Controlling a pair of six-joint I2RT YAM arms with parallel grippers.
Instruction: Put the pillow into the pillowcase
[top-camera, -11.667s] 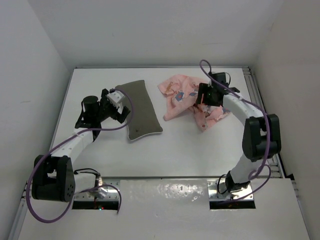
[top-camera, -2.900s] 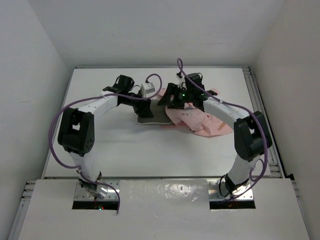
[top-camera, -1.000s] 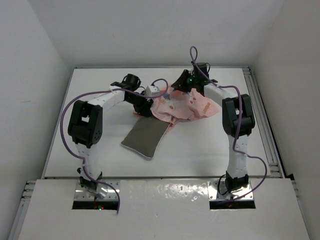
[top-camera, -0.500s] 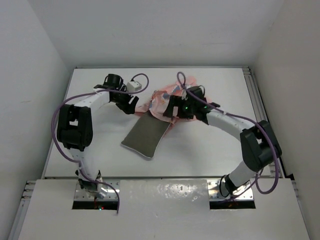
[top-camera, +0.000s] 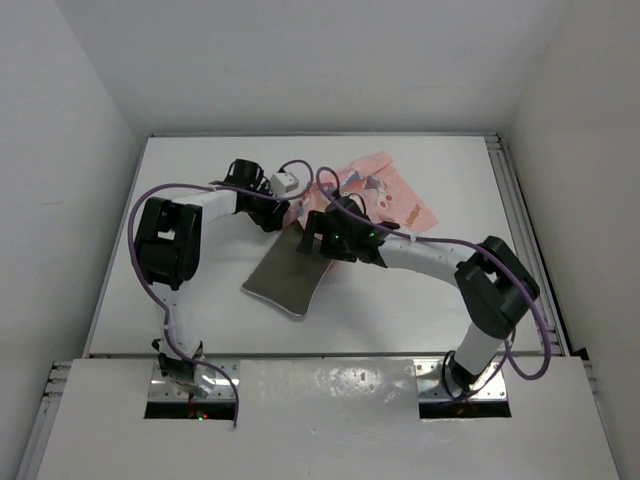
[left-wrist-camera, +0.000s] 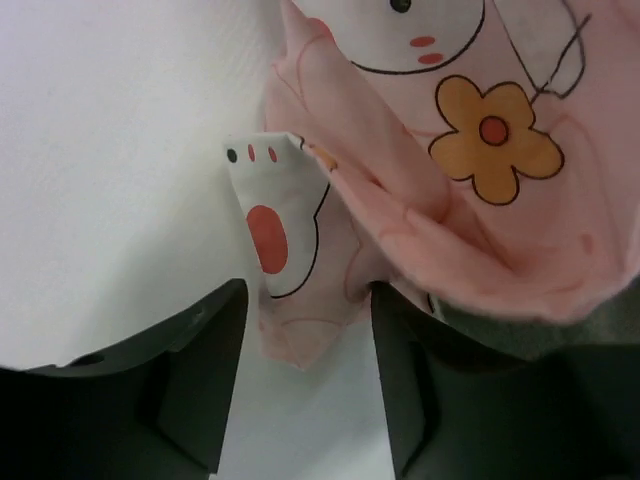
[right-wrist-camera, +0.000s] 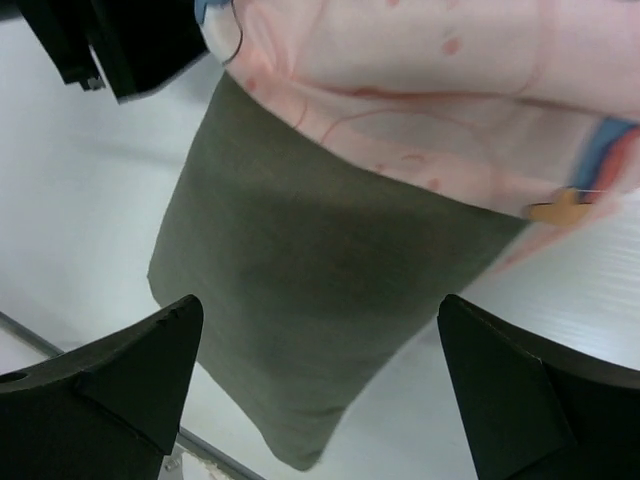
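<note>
Left gripper (left-wrist-camera: 310, 295), half open, straddles a loose pillowcase (left-wrist-camera: 480, 200) corner; right gripper (right-wrist-camera: 318, 310), wide apart, hovers over the half-covered pillow (top-camera: 285, 272), frame centre.

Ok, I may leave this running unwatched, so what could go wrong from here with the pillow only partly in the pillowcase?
The left gripper is still closing and the right gripper stands open, so nothing holds the pillowcase; pushing the pillow may just drag it along the table.
Only a small folded flap lies between the left fingers; closing there might pinch one layer and leave the mouth shut.
</note>
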